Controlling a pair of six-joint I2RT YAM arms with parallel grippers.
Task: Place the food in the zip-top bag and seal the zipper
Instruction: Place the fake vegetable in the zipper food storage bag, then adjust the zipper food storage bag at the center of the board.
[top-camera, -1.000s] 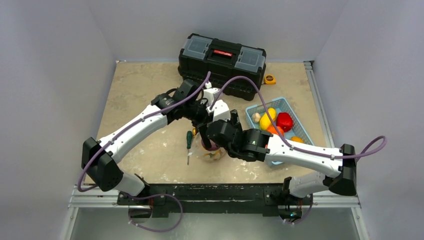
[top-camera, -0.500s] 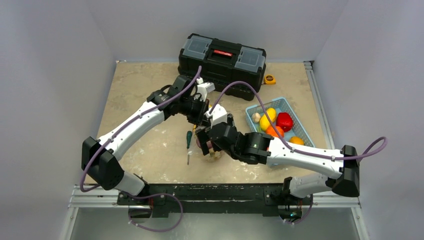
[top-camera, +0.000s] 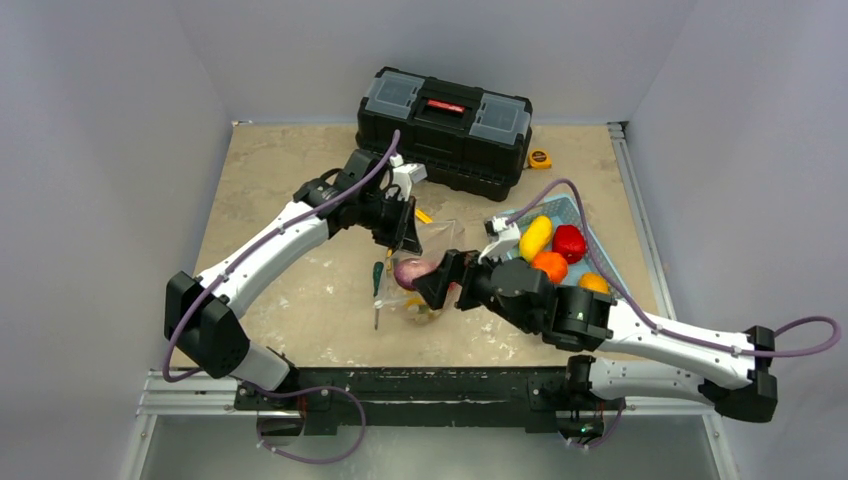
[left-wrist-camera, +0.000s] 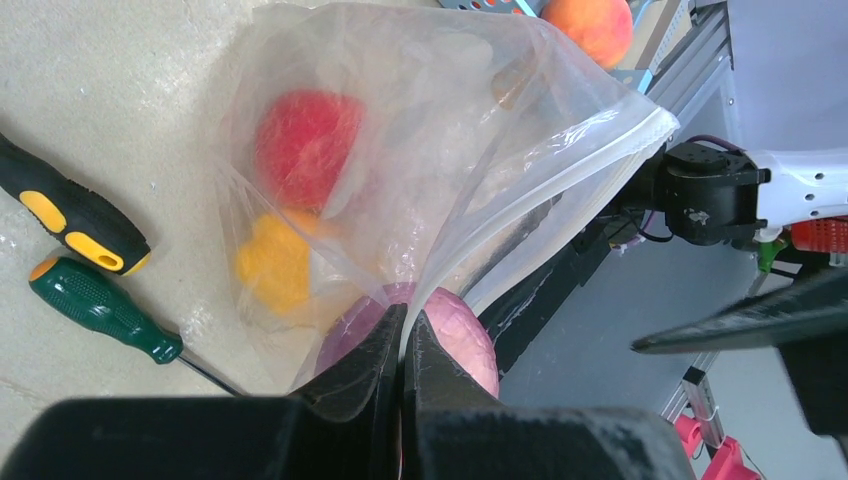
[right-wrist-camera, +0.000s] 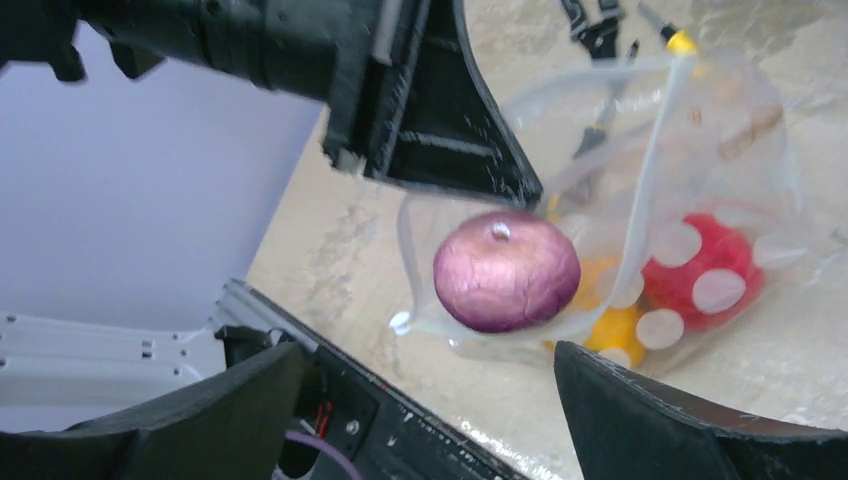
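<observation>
Zip-top bag (left-wrist-camera: 420, 150) mid-table, mouth lifted open; red food (left-wrist-camera: 305, 145) and yellow food (left-wrist-camera: 272, 262) inside. Purple onion (right-wrist-camera: 507, 270) at the mouth, fully in or not unclear. My left gripper (left-wrist-camera: 403, 320) is clamped on the bag's rim. My right gripper (right-wrist-camera: 428, 355) is spread wide, empty, near the onion. Yellow-handled screwdriver (left-wrist-camera: 70, 220) and green-handled screwdriver (left-wrist-camera: 100, 310) beside bag. More food in blue basket (top-camera: 552, 203).

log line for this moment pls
left gripper: shut on zip-top bag rim | right gripper: open | purple onion: at bag mouth, ungripped | zipper: unsealed
</observation>
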